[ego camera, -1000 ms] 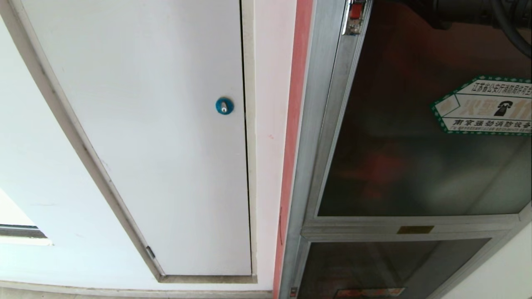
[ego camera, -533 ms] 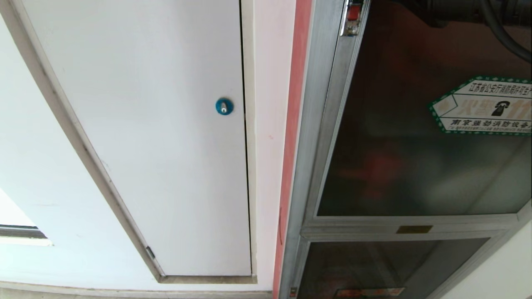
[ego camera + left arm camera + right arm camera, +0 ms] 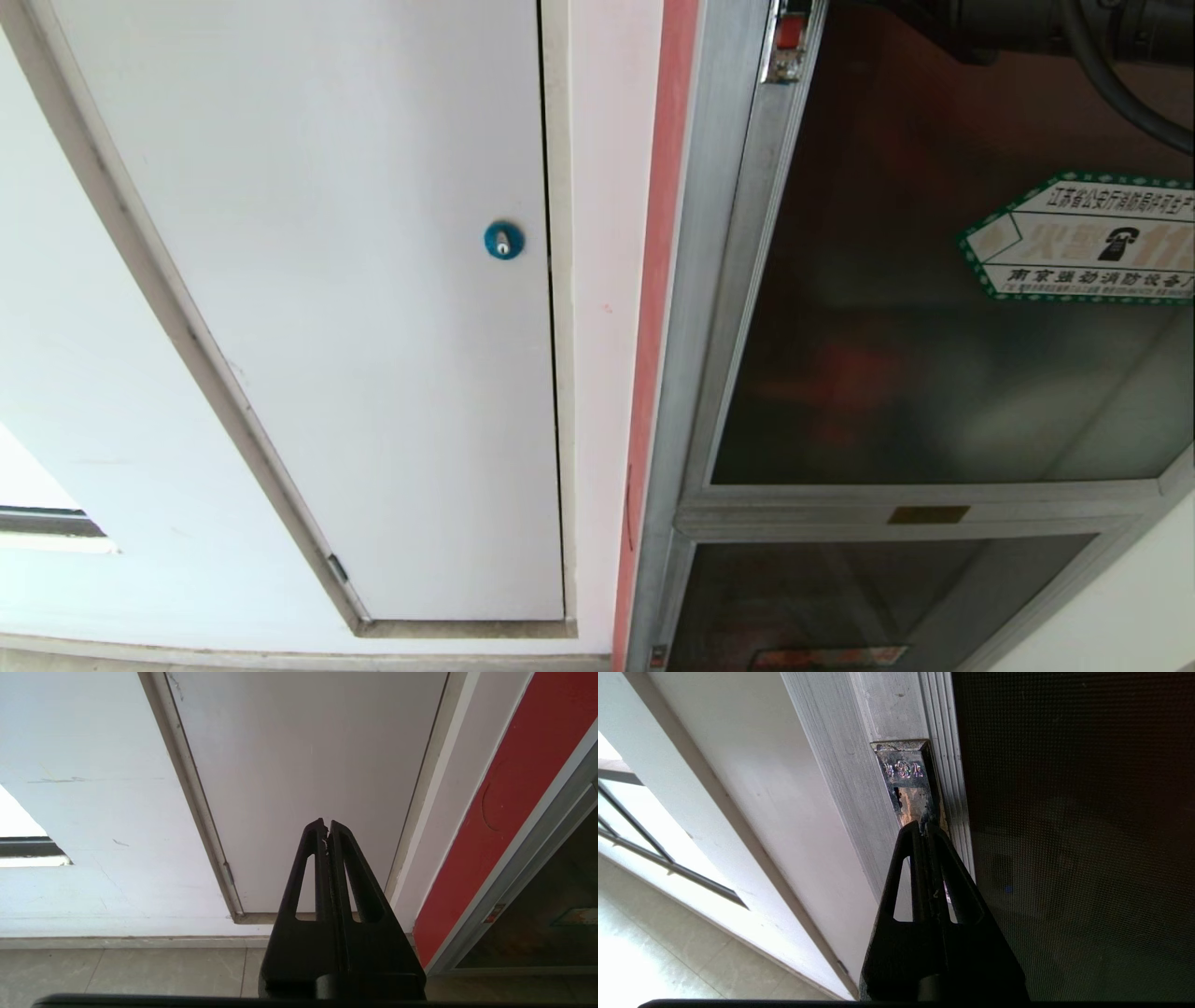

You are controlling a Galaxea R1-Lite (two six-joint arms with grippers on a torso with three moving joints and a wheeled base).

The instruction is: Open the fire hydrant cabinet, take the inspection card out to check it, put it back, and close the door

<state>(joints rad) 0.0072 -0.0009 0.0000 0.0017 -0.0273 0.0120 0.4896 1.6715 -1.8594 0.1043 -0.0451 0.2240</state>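
Observation:
The fire hydrant cabinet's silver frame (image 3: 695,280) runs up the right side of the head view. Its door (image 3: 896,280) is dark frosted glass with a green-bordered telephone sticker (image 3: 1083,238) and a red latch (image 3: 789,37) at its top left edge. My right arm (image 3: 1027,23) reaches in at the top right. In the right wrist view my right gripper (image 3: 924,825) is shut and empty, its tips against the metal latch plate (image 3: 908,784) beside the door glass (image 3: 1064,812). My left gripper (image 3: 326,823) is shut and parked low, facing the white door. The inspection card is out of view.
A white door (image 3: 355,280) with a blue round lock (image 3: 504,239) fills the wall left of the cabinet. Between them runs a red strip (image 3: 653,327). Under the door sits a smaller dark glass panel (image 3: 840,588). Tiled floor (image 3: 117,970) lies below the left gripper.
The door's latch edge and its sticker have shifted slightly to the left in the head view while the white door stays put. The right arm has shifted left with them.

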